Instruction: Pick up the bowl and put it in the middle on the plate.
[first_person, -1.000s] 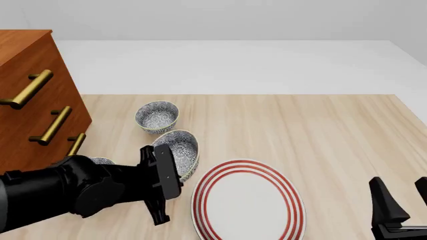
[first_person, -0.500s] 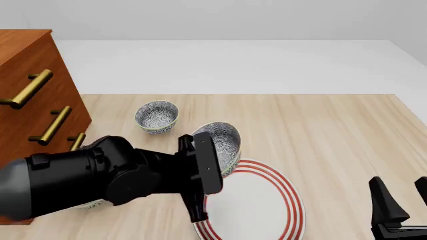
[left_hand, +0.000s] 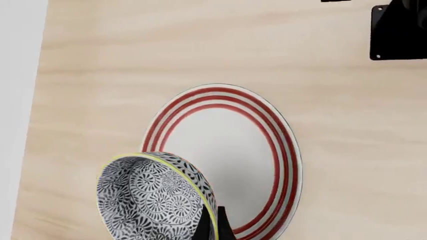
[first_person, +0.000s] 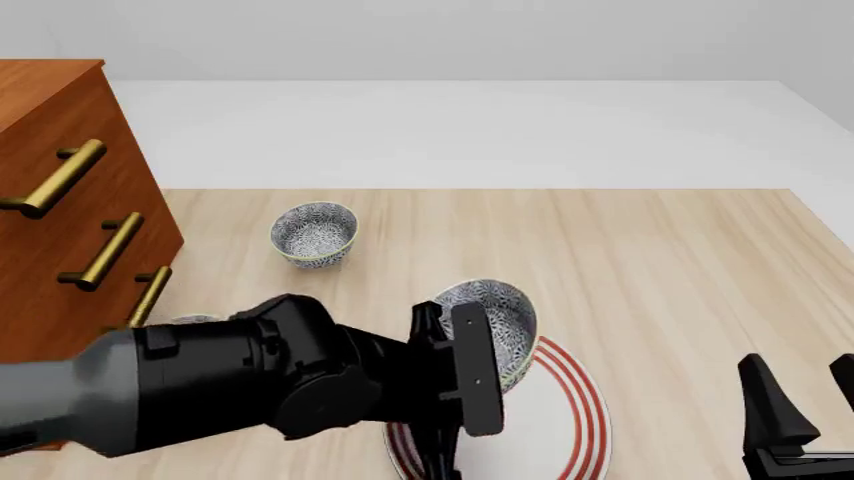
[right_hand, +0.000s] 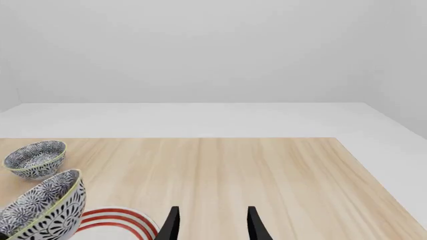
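- My left gripper (first_person: 461, 375) is clamped on the rim of the bowl (first_person: 491, 318); in the left wrist view both fingertips (left_hand: 215, 227) pinch the bowl's (left_hand: 150, 195) cream rim, one each side of the wall.
- Bowl is tilted on edge, opening turned sideways, held up off the table, not resting on anything.
- In the front view the bowl hangs over the 11 o'clock part of the plate (first_person: 567, 415), above the red rings, not yet at the middle.
- Left wrist view: plate (left_hand: 230, 150) lies flat on the wood table (left_hand: 200, 45), its white centre bare; the bowl overlaps its rim and part of the white.
- My left arm (first_person: 227, 385) covers the plate's left half in the front view.
- My right gripper (first_person: 801, 400) sits at about 3 o'clock of the plate, well apart from it, fingers spread, holding nothing; right wrist view shows the two fingertips (right_hand: 172, 222) with a clear gap between.
- Second bowl (first_person: 314, 233) stands upright on the table at 11 o'clock from the plate, well apart.
- Third bowl (first_person: 198, 321) mostly hidden behind my left arm, only a sliver showing.
- Wooden drawer cabinet (first_person: 67, 200) with brass handles at far 9–10 o'clock.
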